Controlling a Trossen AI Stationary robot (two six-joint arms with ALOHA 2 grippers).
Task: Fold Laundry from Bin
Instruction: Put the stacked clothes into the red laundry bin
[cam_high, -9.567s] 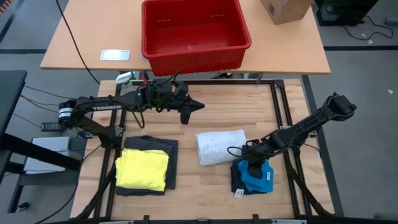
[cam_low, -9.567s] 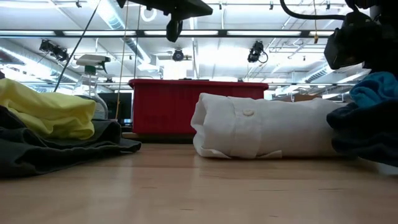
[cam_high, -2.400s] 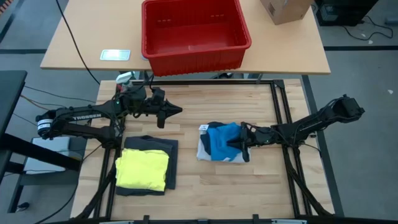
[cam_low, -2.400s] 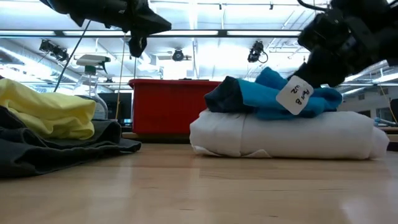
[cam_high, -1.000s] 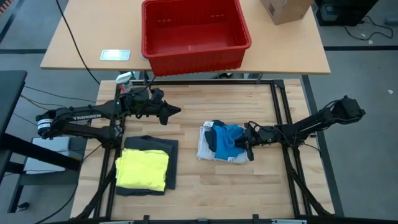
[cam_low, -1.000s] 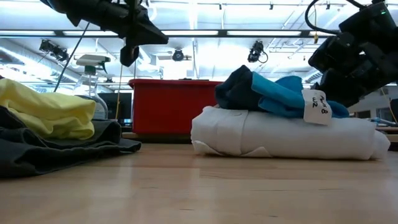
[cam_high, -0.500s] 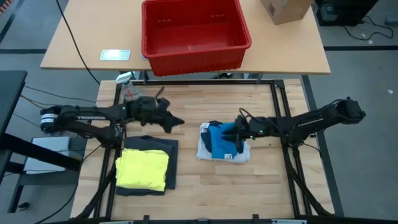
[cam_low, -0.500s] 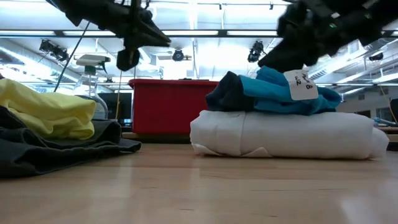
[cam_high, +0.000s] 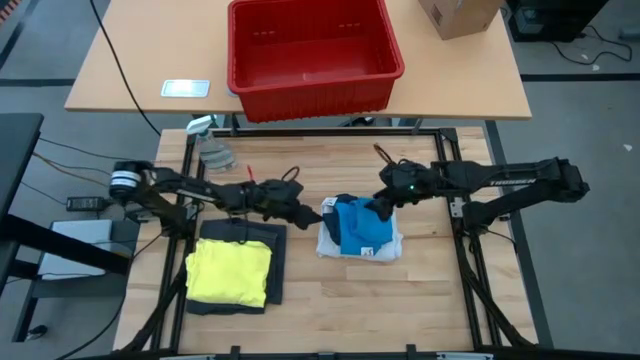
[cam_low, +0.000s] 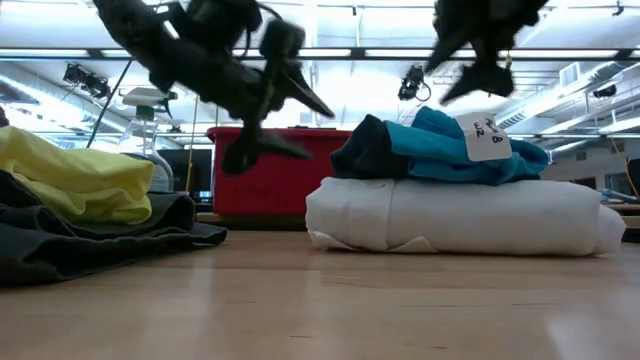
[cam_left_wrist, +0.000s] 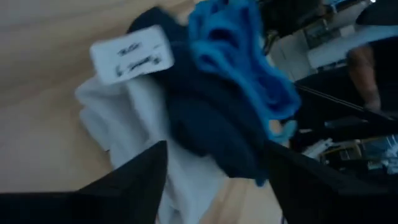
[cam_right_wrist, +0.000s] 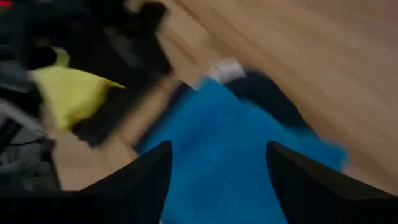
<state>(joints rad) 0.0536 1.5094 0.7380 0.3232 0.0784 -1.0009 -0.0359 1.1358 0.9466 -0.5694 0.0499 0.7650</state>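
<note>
A blue garment (cam_left_wrist: 239, 68) with dark trim is seen lying on a white garment (cam_left_wrist: 137, 134), the two in contact. A white tag (cam_left_wrist: 132, 54) (handwritten, not legible) sits on the dark edge. The left gripper (cam_left_wrist: 217, 180) is held open, its dark fingers (cam_left_wrist: 124, 186) framing the pile over the wooden table (cam_left_wrist: 43, 99).

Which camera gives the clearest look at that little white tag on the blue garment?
The low view: the tag faces it, handwriting visible. The left wrist view shows it blurrier; from above it is a white speck; the right wrist view may show it blurred.
</note>
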